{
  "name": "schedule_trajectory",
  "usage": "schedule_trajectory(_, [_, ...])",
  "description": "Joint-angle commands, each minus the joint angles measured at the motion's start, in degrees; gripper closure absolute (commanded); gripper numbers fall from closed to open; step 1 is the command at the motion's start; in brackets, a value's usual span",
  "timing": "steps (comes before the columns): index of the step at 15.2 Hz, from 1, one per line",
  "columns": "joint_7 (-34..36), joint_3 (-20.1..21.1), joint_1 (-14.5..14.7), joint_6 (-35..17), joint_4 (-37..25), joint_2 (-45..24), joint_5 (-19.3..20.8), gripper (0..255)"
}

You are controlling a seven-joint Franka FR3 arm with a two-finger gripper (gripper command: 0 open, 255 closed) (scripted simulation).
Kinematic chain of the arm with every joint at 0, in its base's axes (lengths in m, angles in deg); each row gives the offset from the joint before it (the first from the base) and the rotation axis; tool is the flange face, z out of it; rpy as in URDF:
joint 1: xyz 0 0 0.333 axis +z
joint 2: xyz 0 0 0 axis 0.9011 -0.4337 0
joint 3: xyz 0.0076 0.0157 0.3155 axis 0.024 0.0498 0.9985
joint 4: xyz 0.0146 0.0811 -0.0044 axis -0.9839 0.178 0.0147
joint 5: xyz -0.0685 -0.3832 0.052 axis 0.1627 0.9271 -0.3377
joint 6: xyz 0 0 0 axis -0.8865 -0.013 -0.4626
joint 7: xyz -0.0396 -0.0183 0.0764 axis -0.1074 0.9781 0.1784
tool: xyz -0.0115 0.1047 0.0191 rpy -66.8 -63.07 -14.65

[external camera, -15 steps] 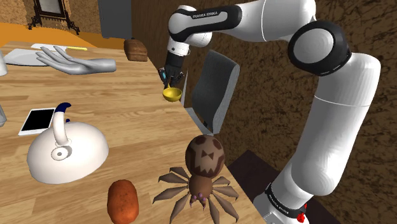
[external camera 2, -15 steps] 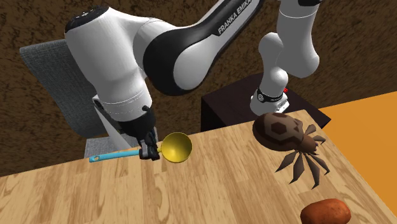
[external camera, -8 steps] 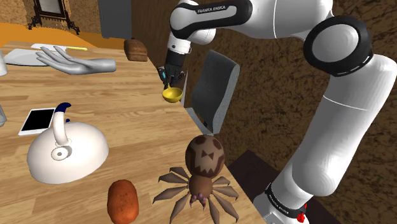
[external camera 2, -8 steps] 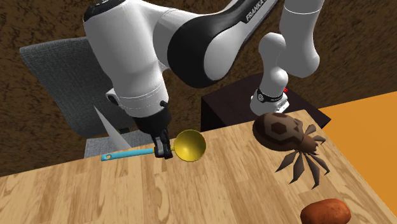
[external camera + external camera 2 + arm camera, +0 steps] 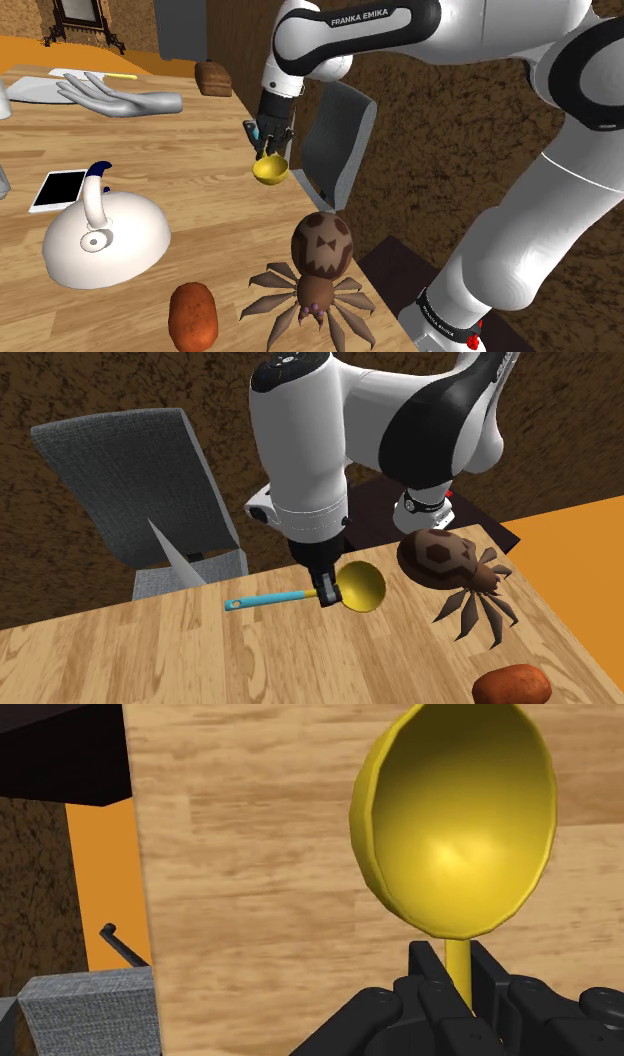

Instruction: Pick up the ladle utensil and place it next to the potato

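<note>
The ladle has a yellow bowl [image 5: 360, 588] and a blue handle [image 5: 268, 600]. My gripper [image 5: 327, 592] is shut on its neck, just behind the bowl, and holds it above the wooden table [image 5: 200, 652]. In the shoulder view the gripper [image 5: 268, 148] hangs near the table's right edge with the yellow bowl [image 5: 268, 171] under it. The wrist view has the bowl [image 5: 455, 819] large in front of the black fingers [image 5: 428, 976], which clasp the thin yellow stem. The reddish-brown potato [image 5: 193, 315] lies at the table's near end, also the potato [image 5: 512, 684] at the second exterior view's lower right.
A brown spider figure [image 5: 315, 268] stands between the ladle and the potato. A white kettle [image 5: 103, 238], a phone [image 5: 57, 190], a grey hand model [image 5: 120, 100] and a plate [image 5: 40, 88] lie at the shoulder view's left. A grey chair [image 5: 338, 140] stands beside the table's edge.
The arm has carried the ladle along the table edge toward the spider figure, to the second exterior view's right. The grip on it is unchanged.
</note>
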Motion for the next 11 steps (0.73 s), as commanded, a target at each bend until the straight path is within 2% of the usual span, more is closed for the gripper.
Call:
schedule_trajectory(1, [2.1,1.2,1.2,-0.7,3.3,3.0,-0.6,255])
schedule_trajectory(7, [7.6,4.9,4.4,-2.5,10.9,10.1,-2.8,255])
schedule_trajectory(11, [7.1,5.1,4.5,-5.6,13.0,9.1,-3.0,255])
